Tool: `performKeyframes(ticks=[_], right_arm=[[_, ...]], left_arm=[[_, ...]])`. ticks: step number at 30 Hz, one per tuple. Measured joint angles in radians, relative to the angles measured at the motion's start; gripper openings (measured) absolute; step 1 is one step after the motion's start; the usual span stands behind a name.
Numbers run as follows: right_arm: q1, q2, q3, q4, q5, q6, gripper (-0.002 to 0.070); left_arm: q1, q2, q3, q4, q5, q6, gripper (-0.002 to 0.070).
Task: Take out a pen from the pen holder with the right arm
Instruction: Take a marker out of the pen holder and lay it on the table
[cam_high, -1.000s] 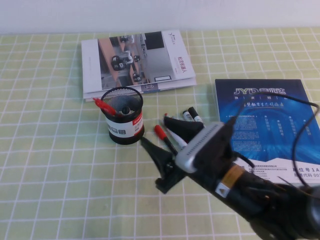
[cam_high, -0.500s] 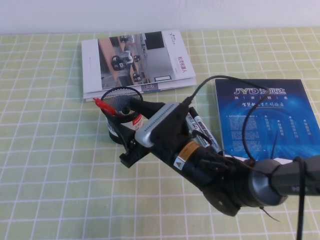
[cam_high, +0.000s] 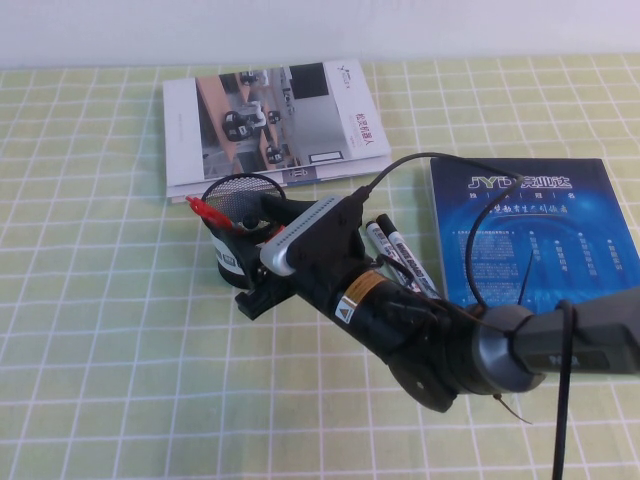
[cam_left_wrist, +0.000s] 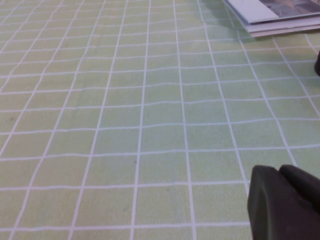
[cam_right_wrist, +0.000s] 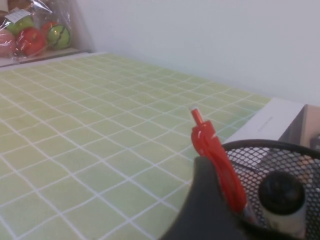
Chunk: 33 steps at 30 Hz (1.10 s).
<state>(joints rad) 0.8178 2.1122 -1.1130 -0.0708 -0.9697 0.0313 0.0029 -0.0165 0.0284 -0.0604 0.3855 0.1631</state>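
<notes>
Right pincer (cam_high: 258, 252) straddles holder (cam_high: 226, 190) rim; left pincer (cam_left_wrist: 282, 202) low.

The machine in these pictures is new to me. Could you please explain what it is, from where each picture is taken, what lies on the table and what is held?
It is a robot with two arms, each ending in a gripper. The high view looks down from above. There the right gripper, jaws open, stands at the black mesh pen holder, near a red pen leaning out of it; it holds nothing. Two markers, a stack of brochures and a blue booklet lie on the green checked cloth. The right wrist view, from that arm's camera, shows pen and holder close up. The left wrist view shows the left gripper and cloth.
</notes>
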Motion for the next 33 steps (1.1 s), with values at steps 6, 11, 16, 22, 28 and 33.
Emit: performKeyframes(ticks=[6, 11, 16, 22, 28, 33], right_arm=[[0.0, 0.006, -0.006, 0.019, 0.009, 0.0, 0.0359], [0.0, 0.006, -0.006, 0.03, 0.012, 0.0, 0.0341], [0.0, 0.021, -0.028, 0.042, 0.023, -0.031, 0.0339], [0.0, 0.034, -0.045, 0.05, 0.039, -0.046, 0.0338], [0.0, 0.035, -0.045, 0.062, 0.033, -0.048, 0.0312], [0.0, 0.036, -0.045, 0.078, 0.025, -0.048, 0.0246]], left_arm=[[0.0, 0.0, 0.0, 0.0, 0.0, 0.0, -0.0005], [0.0, 0.0, 0.0, 0.0, 0.0, 0.0, -0.0005], [0.0, 0.0, 0.0, 0.0, 0.0, 0.0, -0.0005], [0.0, 0.0, 0.0, 0.0, 0.0, 0.0, -0.0005], [0.0, 0.0, 0.0, 0.0, 0.0, 0.0, -0.0005], [0.0, 0.0, 0.0, 0.0, 0.0, 0.0, -0.0005]])
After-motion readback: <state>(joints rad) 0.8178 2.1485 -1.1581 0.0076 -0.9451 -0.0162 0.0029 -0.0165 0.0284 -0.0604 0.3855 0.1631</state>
